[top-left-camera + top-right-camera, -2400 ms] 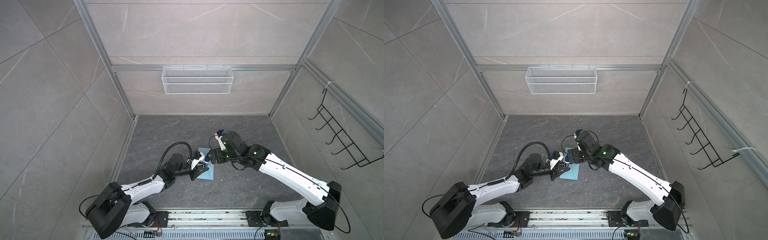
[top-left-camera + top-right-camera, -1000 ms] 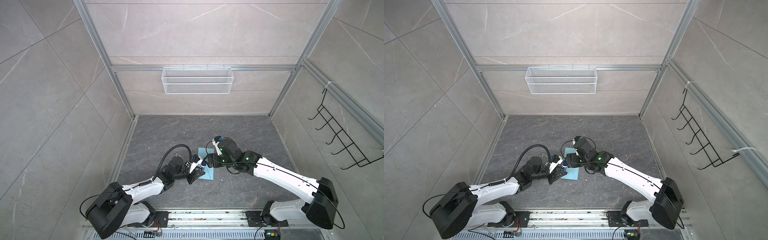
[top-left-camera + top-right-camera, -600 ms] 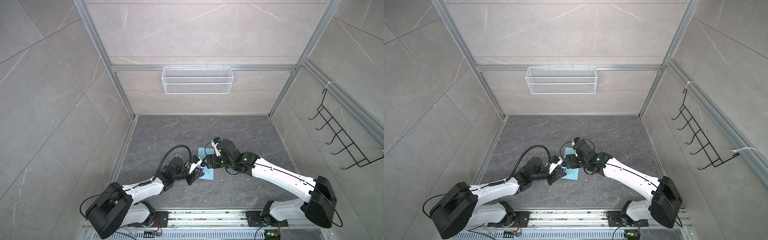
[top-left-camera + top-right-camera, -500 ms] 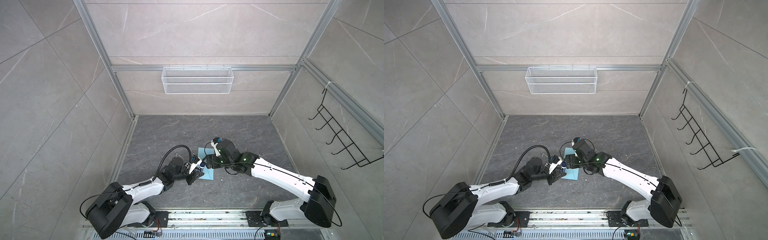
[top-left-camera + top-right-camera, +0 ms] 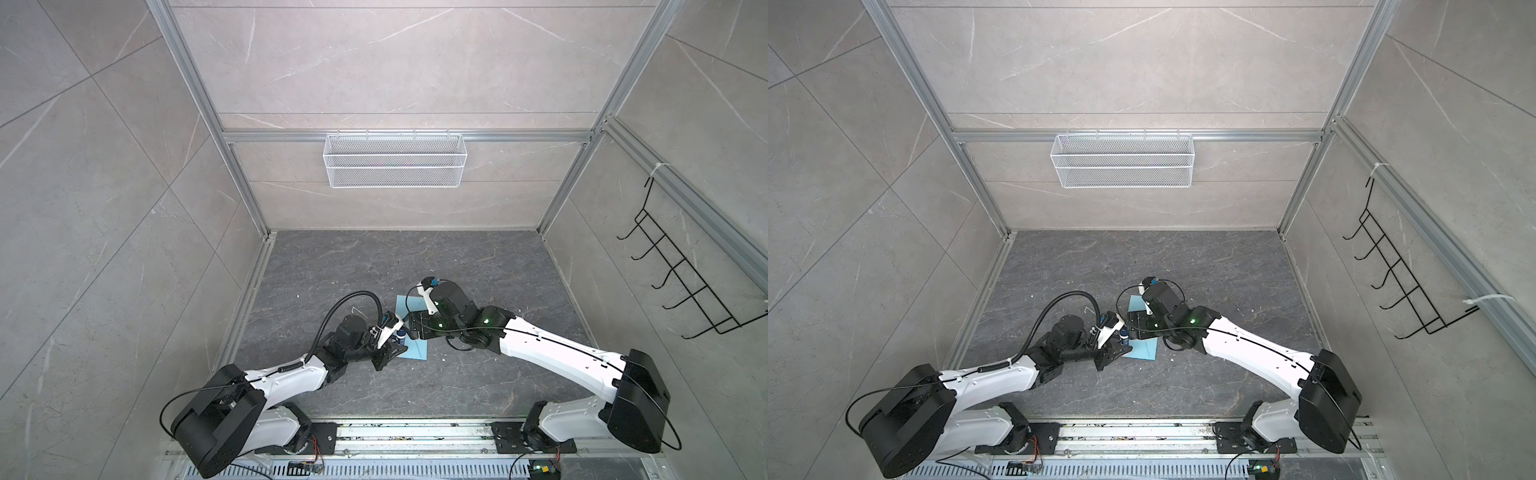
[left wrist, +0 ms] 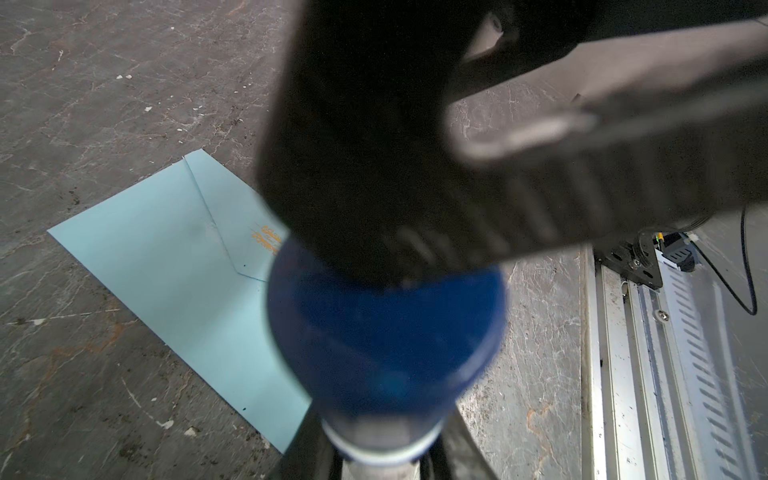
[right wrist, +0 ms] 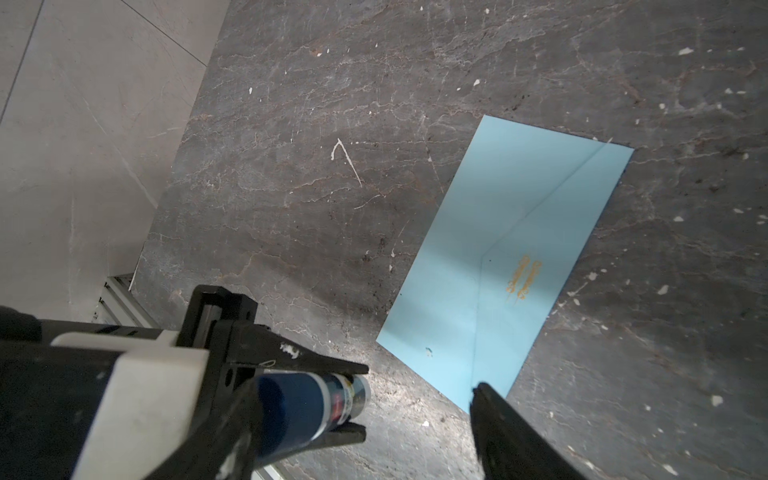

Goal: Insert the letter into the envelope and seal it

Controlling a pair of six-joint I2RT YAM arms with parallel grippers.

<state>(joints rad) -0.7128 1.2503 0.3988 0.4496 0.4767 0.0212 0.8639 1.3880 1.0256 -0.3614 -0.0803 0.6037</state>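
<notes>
The light blue envelope (image 5: 417, 351) (image 5: 1145, 350) lies flat on the dark floor, its pointed flap folded down and showing a gold print (image 7: 521, 278) (image 6: 266, 240). The letter is out of view. My left gripper (image 5: 392, 348) (image 5: 1116, 347) (image 6: 382, 453) is shut on a glue stick (image 5: 400, 335) (image 5: 1124, 334) (image 7: 332, 401) whose blue cap (image 6: 386, 332) points up, beside the envelope's near end. My right gripper (image 5: 415, 326) (image 5: 1136, 326) hangs open over the cap. One of its fingers (image 7: 498, 428) stands apart from the stick, above the envelope's corner.
A white wire basket (image 5: 394, 161) hangs on the back wall and a black hook rack (image 5: 685, 286) on the right wall. An aluminium rail (image 5: 415, 434) runs along the front edge. White flecks dot the floor.
My right gripper has come down and to the left, up to the glue stick held in the left gripper. The left arm has moved slightly down and to the left, and the envelope has stayed put.
</notes>
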